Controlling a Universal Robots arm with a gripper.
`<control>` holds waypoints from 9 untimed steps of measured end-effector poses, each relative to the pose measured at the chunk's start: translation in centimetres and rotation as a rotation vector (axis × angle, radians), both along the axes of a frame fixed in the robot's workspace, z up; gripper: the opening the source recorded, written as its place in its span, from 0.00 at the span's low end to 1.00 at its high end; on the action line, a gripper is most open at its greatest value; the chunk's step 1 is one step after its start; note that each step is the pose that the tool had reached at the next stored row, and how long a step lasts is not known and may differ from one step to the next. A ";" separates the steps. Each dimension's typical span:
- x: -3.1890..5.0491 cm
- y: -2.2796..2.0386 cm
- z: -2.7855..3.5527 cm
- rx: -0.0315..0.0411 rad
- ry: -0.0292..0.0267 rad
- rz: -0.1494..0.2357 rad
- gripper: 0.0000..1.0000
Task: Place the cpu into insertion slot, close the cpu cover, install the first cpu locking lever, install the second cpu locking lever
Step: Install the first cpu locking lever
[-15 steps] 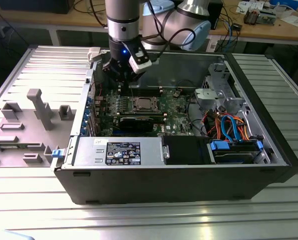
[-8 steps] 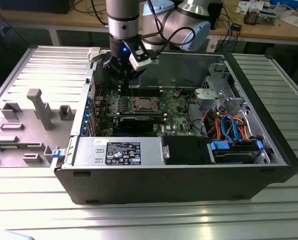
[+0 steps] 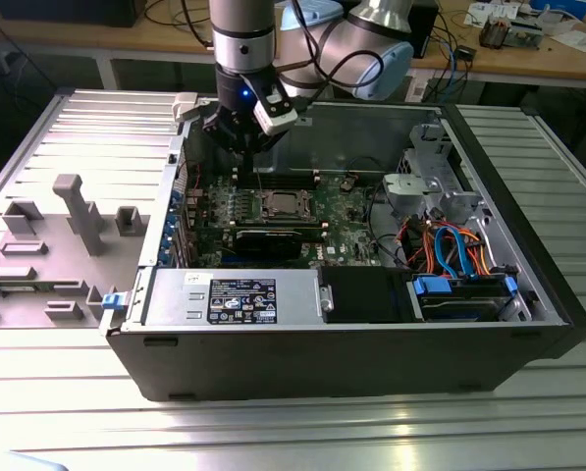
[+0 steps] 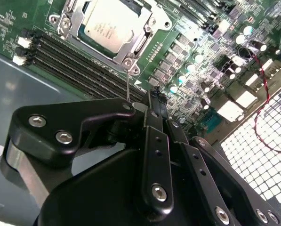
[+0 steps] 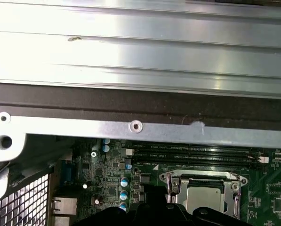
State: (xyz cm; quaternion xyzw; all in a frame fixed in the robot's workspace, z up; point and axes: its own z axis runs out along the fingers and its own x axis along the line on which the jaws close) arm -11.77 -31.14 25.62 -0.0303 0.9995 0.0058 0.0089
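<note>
The cpu (image 4: 109,23) sits in the insertion slot (image 4: 60,21) under the lowered cpu cover (image 4: 139,44), while the gripper (image 4: 155,96), seemingly pressed together beside the upright locking lever (image 4: 127,80), should bear squarely on that thin wire to avoid slipping.

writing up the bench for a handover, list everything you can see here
computer case: 1, black, open on ribbed table
motherboard: 1, green, inside case
cpu: 1, silver-beige, in insertion slot
cpu cover: 1, silvery, around cpu
memory slots: several, black, beside insertion slot
power supply: 1, grey, case's near side
cables: several, orange and blue, exterior view's right
fixture tray: 1, grey, exterior view's left
robot arm: 1, grey, above case
gripper: 1, black, over memory slots
</note>
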 end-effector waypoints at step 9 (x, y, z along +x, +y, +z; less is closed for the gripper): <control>0.40 0.18 0.00 0.0000 0.0000 0.000 0.11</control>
